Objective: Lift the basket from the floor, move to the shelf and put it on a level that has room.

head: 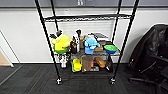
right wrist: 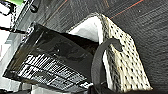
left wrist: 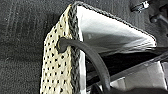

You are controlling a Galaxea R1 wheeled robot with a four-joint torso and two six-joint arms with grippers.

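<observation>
Dark carpet floor (left wrist: 20,37), basket (left wrist: 60,65) standing on it, shelf (head: 85,45) ahead

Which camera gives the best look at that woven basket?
The right wrist view: the basket shows its dotted side, dark handle, pale lining and black contents against the carpet. The left wrist view shows one corner, rim and handle close up.

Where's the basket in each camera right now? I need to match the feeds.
Head view: I can't find the basket there; the shelf stands ahead on the carpet.
Left wrist view: the basket stands on the floor close below the camera, dark handle looping up.
Right wrist view: the basket, handle arching up.
Shared landmark: the carpet.
</observation>
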